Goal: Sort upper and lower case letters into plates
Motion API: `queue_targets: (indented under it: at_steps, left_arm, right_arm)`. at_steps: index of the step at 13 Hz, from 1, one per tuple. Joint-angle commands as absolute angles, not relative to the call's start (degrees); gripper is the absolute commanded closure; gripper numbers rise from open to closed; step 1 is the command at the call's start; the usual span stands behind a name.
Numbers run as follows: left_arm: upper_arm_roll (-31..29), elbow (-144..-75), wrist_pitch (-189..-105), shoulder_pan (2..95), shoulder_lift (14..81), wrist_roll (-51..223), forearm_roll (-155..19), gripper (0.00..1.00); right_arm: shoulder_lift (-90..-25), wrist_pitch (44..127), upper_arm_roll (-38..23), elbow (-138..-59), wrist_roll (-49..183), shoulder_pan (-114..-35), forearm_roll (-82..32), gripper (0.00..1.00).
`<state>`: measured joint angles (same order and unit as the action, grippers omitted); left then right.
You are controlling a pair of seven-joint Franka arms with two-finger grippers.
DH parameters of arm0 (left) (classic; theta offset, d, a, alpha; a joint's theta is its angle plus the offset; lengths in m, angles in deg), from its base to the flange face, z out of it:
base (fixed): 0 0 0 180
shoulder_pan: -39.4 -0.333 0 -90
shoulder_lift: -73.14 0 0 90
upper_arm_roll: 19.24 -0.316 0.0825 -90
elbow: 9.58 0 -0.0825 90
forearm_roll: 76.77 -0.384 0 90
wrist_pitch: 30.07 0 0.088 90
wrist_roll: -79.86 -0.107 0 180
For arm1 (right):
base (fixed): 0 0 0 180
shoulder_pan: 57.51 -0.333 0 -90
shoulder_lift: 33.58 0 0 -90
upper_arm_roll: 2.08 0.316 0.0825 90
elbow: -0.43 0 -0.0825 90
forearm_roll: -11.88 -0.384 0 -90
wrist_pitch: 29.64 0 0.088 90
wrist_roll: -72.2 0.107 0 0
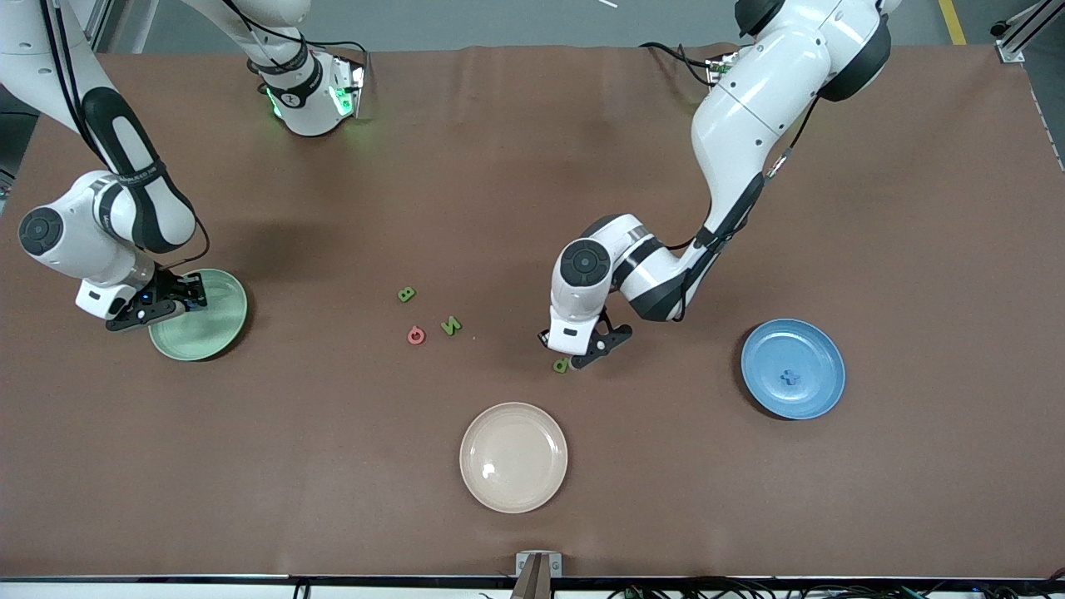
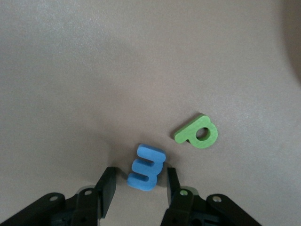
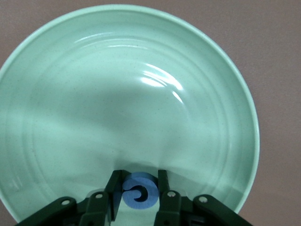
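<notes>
The cream plate lies nearest the camera, unused. My left gripper is low over the table, jaws straddling the blue E; its long axis runs roughly along the gap, and the jaws stand partly spread, not visibly gripping. The green p lies just beside it. My right gripper is over the mint plate, its jaws about a blue c; I cannot tell whether they pinch it. The blue plate holds one blue letter. Three other letters remain mid-table.
</notes>
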<state>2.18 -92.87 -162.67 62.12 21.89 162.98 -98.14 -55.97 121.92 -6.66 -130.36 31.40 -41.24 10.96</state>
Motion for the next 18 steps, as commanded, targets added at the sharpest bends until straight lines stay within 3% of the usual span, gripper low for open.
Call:
queue_targets:
  at_steps: [1,3,6,9,14,18]
  left_arm:
    - [1.7,-91.4,-162.2,62.5,21.4,163.2,-98.8,0.69]
    - [1.6,-91.5,-161.9,61.9,22.0,163.6,-98.7,1.0]
    - [1.6,-91.8,-158.1,59.5,24.5,163.9,-98.7,1.0]
    - [1.9,-92.1,-150.4,56.0,28.0,162.0,-99.1,1.0]
    - [2.1,-100.2,-150.0,46.5,35.5,150.2,-99.6,1.0]
    - [2.1,-107.6,-150.9,35.3,39.2,136.9,-99.6,1.0]
  right_arm:
    - [-54.1,121.0,-5.3,-131.1,31.7,-40.3,11.3,0.0]
    - [-50.5,113.9,-5.1,-129.0,33.9,-42.5,10.7,0.0]
    - [-44.1,103.9,-5.1,-126.3,47.5,-49.6,10.7,0.0]
    - [-41.6,102.2,-5.1,-126.3,61.4,-59.4,10.7,0.0]
    - [-44.0,103.3,-5.1,-124.3,82.2,-74.5,10.7,0.0]
    - [-53.1,105.4,-5.0,-116.9,92.2,-82.2,7.7,0.0]
